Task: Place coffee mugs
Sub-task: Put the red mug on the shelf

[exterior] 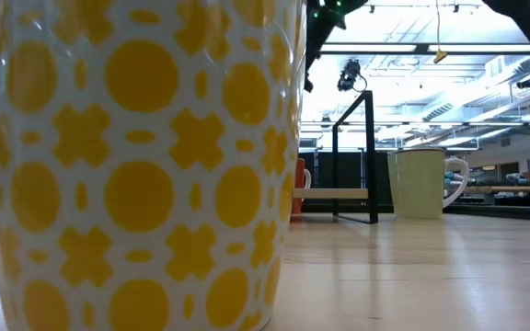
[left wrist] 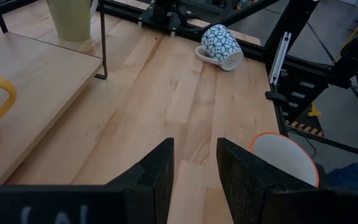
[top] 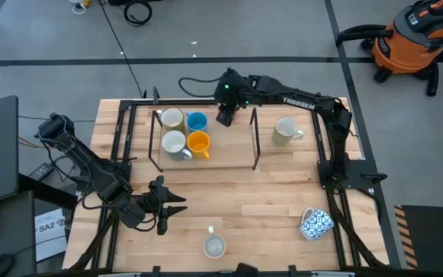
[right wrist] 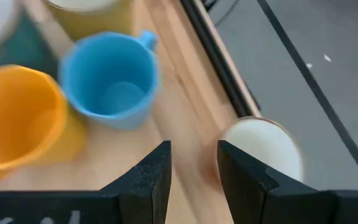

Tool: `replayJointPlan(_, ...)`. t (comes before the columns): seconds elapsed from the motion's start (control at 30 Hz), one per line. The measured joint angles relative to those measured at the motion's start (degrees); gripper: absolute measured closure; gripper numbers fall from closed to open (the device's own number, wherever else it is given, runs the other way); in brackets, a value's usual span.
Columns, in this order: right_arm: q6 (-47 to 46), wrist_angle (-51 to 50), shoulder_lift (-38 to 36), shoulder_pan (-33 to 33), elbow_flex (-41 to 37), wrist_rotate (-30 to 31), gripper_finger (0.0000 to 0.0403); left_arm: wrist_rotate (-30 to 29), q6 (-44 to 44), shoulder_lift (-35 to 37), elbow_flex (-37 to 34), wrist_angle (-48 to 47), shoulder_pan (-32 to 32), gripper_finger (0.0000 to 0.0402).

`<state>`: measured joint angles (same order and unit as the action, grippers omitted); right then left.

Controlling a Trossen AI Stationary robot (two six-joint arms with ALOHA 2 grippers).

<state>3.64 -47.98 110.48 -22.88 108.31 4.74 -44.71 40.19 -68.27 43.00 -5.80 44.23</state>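
A black-framed rack with a wooden shelf [top: 229, 158] holds a white mug, a cream mug, a blue mug [top: 197, 121] and an orange mug [top: 198, 143], all upright. My right gripper [top: 225, 115] [right wrist: 193, 168] hovers open over the shelf's far side, between the blue mug [right wrist: 110, 81] and a brown-rimmed mug [right wrist: 263, 149]. A cream mug [top: 285, 131] stands right of the rack. A blue-and-white patterned mug [top: 316, 224] lies on its side near the right edge. A yellow-patterned mug [top: 214, 246] [exterior: 145, 165] stands by the near edge. My left gripper [top: 171, 208] [left wrist: 196, 168] waits open, raised at the near left.
The rack's thin black posts [top: 254, 127] [left wrist: 102, 37] stand around the shelf. Bare wood lies between the rack and the near edge [top: 244, 200]. Black arm frames [top: 337, 177] line both sides. An orange shop vacuum [top: 414, 38] sits on the floor beyond.
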Motion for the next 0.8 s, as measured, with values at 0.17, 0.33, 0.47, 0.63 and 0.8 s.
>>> replayJointPlan(0.17,3.8,0.1,0.1,-2.7,-1.9,-0.3,0.0268,0.0,0.0,0.0,0.0,0.0,0.0,0.0274)
replayJointPlan(0.33,6.4,0.4,0.1,-4.2,-3.7,-0.3,0.0268,0.0,-0.3,0.0,0.0,0.0,0.0,0.0274)
replayJointPlan(0.47,7.3,2.8,0.1,-4.9,-6.8,-0.4,0.0268,0.0,-0.4,0.0,0.0,0.0,0.0,0.0274)
replayJointPlan(0.63,8.9,6.9,0.1,-5.8,-11.0,-0.4,0.0268,0.0,-0.3,0.0,0.0,0.0,0.0,0.0274)
replayJointPlan(0.8,10.1,10.6,0.1,-6.5,-14.5,-1.1,0.0268,0.0,-0.4,0.0,0.0,0.0,0.0,0.0274)
